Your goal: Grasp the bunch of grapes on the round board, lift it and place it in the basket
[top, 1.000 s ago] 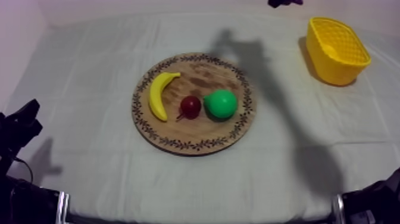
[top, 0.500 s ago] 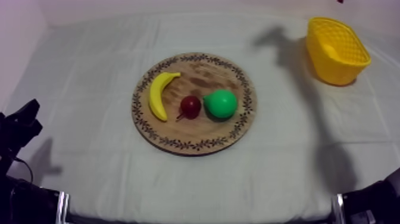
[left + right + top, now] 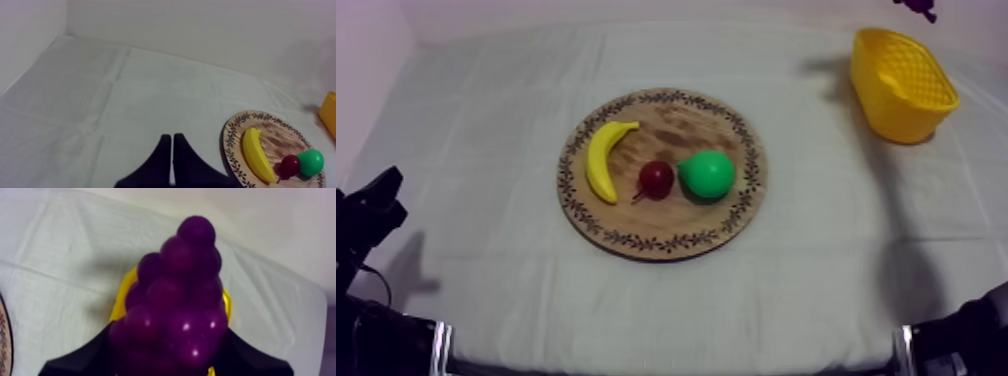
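A: What is changed from a second ago?

B: In the top view, the shadow [image 3: 826,66] cast on the table [image 3: 486,120] is now seen right beside the yellow basket [image 3: 901,85]. In the picture from a second ago it is spread just past the round wooden board [image 3: 676,125], and half a second ago it is found between the two. A small purple shape, the bunch of grapes [image 3: 917,8], is seen at the far edge beyond the basket. The banana [image 3: 601,160], the small red fruit [image 3: 656,178] and the pear [image 3: 707,174] are left unmoved on the board.

A: What is meant by that for the task?

B: The pick-up is judged done, since no grapes are left on the board. The carry is judged nearly finished. Lowering and release into the basket are not yet done.

A: How is the bunch described?

B: In the right wrist view, the bunch of grapes [image 3: 175,313] is held in the air, with the basket's yellow rim [image 3: 122,295] seen behind it. Glossy, deep purple round berries are packed into a cone, its narrow end pointed away from the right hand [image 3: 170,355]. That hand is closed round the wide end, with black fingers [image 3: 80,360] on either side.

A: And the other hand?

B: The left hand [image 3: 172,160] is kept low at the table's left, its fingers pressed together in a narrow wedge, with nothing held.
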Controlling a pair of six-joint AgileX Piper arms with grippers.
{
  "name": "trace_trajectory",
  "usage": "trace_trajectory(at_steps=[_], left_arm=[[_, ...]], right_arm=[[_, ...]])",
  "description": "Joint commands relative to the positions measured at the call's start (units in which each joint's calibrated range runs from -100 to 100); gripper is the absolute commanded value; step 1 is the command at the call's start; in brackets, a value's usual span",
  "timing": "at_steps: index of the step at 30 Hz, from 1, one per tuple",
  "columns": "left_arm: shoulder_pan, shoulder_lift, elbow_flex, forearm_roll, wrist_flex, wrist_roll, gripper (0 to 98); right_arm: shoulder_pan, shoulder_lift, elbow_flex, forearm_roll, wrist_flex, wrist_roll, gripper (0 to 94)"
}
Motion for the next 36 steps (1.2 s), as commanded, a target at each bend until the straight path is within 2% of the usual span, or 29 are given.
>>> trace_trajectory(at_steps=[1, 5, 11, 26, 30, 36], left_arm=[[0.0, 0.0, 0.0, -0.02, 0.0, 0.0, 0.1], [0.0, 0.0, 0.0, -0.02, 0.0, 0.0, 0.1], [0.0, 0.0, 0.0, -0.02, 0.0, 0.0, 0.1], [0.0, 0.0, 0.0, -0.02, 0.0, 0.0, 0.1], [0.0, 0.0, 0.0, -0.02, 0.0, 0.0, 0.1], [0.0, 0.0, 0.0, -0.02, 0.0, 0.0, 0.1]], right_arm=[[0.6, 0.3, 1.0, 0.5, -1.7, -2.5, 24.2], [1.4, 1.1, 4.0, 1.7, -4.8, -5.5, 23.6], [1.3, 3.5, 10.6, 3.9, -8.7, -8.1, 23.5], [3.0, 12.4, 13.2, 4.5, -10.1, -8.1, 25.1], [3.2, 13.9, 11.9, 4.2, -9.2, -7.3, 29.4], [3.3, 15.2, 11.0, 3.9, -9.2, -6.6, 47.4]])
